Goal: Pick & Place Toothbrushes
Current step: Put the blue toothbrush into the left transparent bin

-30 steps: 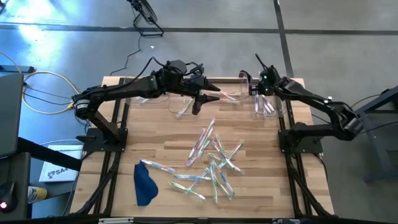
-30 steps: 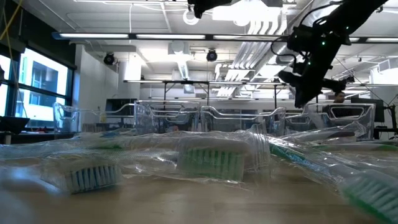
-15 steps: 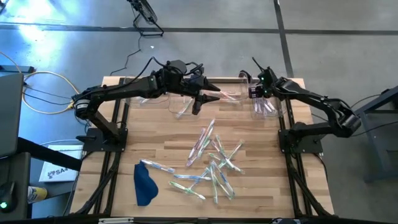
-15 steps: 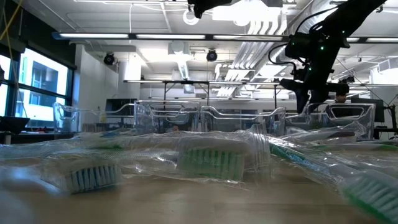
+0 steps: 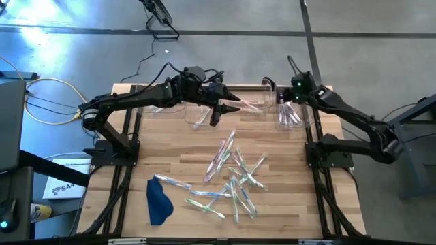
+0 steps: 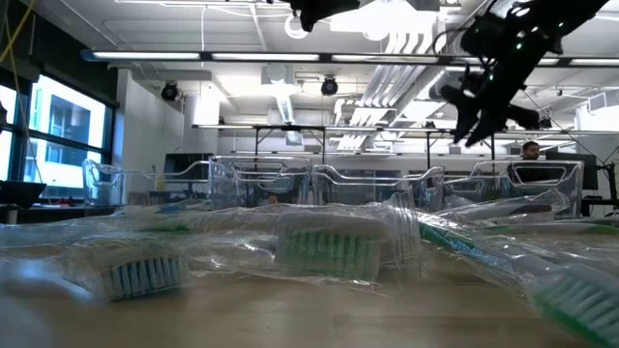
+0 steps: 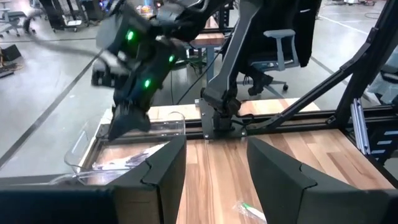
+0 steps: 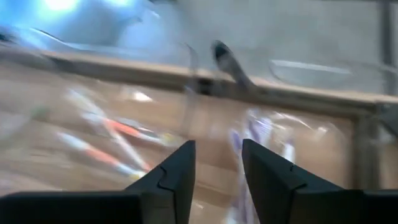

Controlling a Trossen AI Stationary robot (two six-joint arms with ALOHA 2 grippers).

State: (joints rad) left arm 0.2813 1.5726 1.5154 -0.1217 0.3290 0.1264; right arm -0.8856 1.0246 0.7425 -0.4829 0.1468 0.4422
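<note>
Right gripper (image 5: 294, 87): fingers apart, empty, risen above rightmost bin (image 5: 291, 117) since a second ago.
Left gripper (image 5: 231, 103): parted, empty, unmoved.
Toothbrushes (image 5: 231, 178): pile unchanged.

The left arm reaches across the far side of the table, and its left gripper (image 5: 231, 103) points toward the other arm. Its two fingers (image 7: 165, 171) stand apart with nothing between them. The right arm bends in from the right, and the right gripper (image 5: 291, 92) is raised, its fingers (image 8: 177, 174) apart and empty.
</note>
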